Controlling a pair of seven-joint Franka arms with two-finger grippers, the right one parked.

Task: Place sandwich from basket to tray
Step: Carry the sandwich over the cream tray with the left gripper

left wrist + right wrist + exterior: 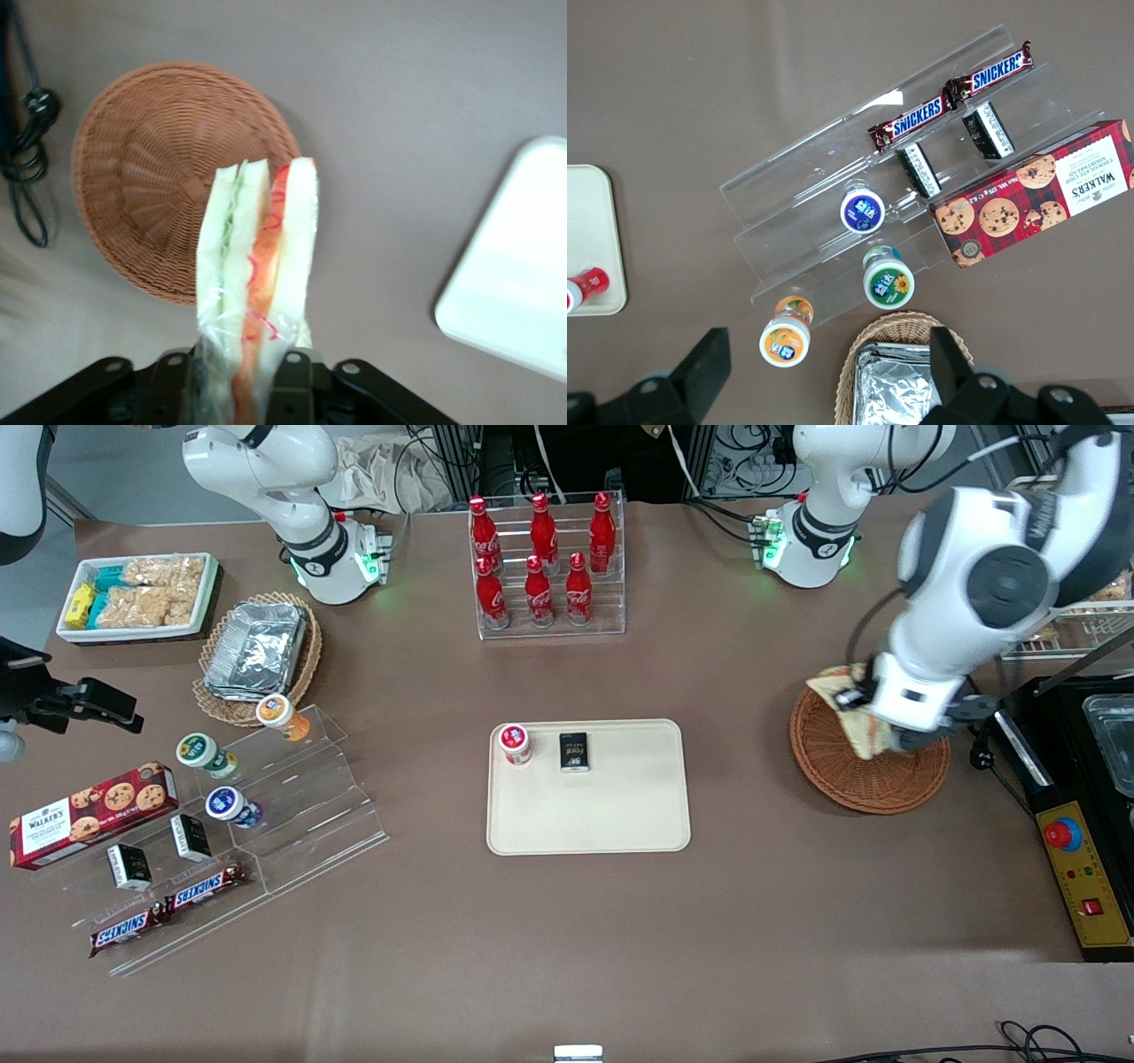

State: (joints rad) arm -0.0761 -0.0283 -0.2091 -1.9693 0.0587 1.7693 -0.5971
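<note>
Reddish-brown woven basket; white sandwich with seemingly red-green filling; cream tray.

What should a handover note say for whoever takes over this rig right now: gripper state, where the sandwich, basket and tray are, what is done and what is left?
Gripper: shut on the sandwich, holding it in the air above the basket's rim.
Basket: empty, at the working arm's end of the table.
Tray: mid-table; it holds a red-lidded cup and a small black packet, with bare space nearer the front camera.
Done: sandwich picked out of the basket.
Left: carry it over the tray, lower it onto the bare part, release.
</note>
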